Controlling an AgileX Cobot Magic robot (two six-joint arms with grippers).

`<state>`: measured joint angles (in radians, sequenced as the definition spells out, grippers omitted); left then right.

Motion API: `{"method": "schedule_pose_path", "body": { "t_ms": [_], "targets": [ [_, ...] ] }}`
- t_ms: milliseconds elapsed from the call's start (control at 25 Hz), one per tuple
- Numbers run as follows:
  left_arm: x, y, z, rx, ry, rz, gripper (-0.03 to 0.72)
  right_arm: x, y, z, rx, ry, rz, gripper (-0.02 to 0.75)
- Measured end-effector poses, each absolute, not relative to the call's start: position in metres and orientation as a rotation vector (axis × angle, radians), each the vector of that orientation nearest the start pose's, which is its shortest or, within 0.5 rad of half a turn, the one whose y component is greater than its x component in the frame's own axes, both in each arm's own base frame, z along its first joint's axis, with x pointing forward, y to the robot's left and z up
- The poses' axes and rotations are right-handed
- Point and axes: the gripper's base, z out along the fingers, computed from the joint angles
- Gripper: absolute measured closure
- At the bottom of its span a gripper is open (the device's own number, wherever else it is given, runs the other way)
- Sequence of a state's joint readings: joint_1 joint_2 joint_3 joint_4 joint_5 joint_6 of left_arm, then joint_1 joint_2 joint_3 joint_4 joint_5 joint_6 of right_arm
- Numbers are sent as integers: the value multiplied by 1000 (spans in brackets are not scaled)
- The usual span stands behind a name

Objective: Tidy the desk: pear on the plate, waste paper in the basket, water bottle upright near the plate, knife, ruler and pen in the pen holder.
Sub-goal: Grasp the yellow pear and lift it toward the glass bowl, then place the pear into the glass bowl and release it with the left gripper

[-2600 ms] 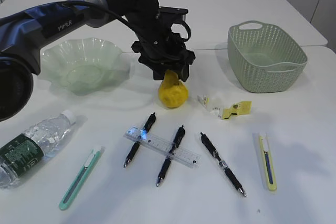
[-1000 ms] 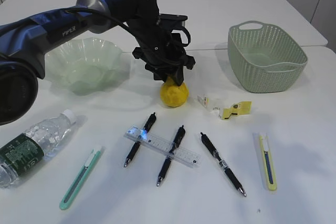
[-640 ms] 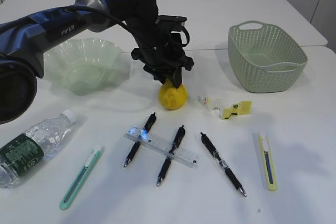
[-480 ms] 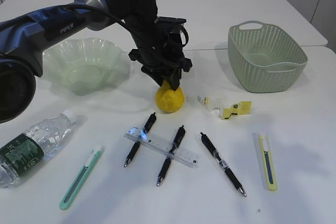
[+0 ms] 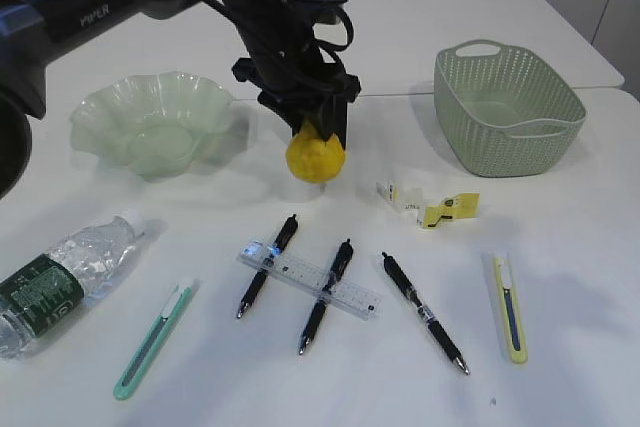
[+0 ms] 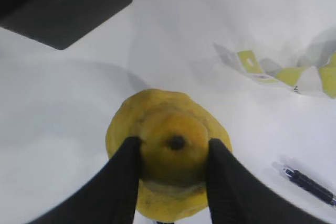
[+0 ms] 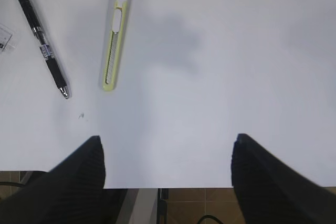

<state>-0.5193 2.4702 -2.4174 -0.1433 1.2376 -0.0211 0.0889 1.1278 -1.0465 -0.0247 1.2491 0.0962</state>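
L gripper (image 5: 318, 127) was clamped on the pear (image 5: 315, 156) top, fruit clear of the table just right of the plate (image 5: 100, 112); R gripper (image 7: 167, 166) was wide, empty; imo carry slow & level, release low over plate centre so it doesn't roll.

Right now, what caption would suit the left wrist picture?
Left hand pinching the yellow pear by its top, above the white table.
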Motion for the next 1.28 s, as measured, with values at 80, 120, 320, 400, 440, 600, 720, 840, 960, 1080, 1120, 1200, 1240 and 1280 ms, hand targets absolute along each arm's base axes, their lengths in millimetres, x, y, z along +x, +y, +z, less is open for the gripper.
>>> {"method": "schedule_pose_path", "body": {
  "t_ms": [80,120,320,400,440,600,720,840,960,1080,1120,1200,1240,1280],
  "targets": [
    [450,-270,230,633,2708,-338,430,193,15,332,5,2813,8,155],
    [450,-268,236,622,2699,-335,430,193,15,332,5,2813,8,155],
    [451,-253,260,554,2666,-302,428,193,15,332,5,2813,8,155],
    [453,-244,268,527,2652,-279,428,193,15,332,5,2813,8,155],
    [454,-239,272,513,2647,-266,428,193,15,332,5,2813,8,155],
    [460,-214,289,428,2621,-200,426,193,15,332,5,2813,8,155],
    [465,-196,298,384,2601,-138,423,193,15,332,5,2813,8,155],
    [471,-177,301,348,2592,-65,422,193,15,332,5,2813,8,155],
    [477,-161,301,307,2596,-31,422,193,15,332,5,2813,8,155],
    [484,-140,301,253,2601,-2,422,193,15,332,5,2813,8,155],
    [486,-132,301,234,2603,4,422,193,15,332,5,2813,8,155],
    [490,-118,301,191,2607,14,422,193,15,332,5,2813,8,155],
    [491,-112,301,170,2608,17,422,193,15,332,5,2813,8,155],
    [492,-106,301,153,2610,17,422,193,15,332,5,2813,8,155]
  ]
}}
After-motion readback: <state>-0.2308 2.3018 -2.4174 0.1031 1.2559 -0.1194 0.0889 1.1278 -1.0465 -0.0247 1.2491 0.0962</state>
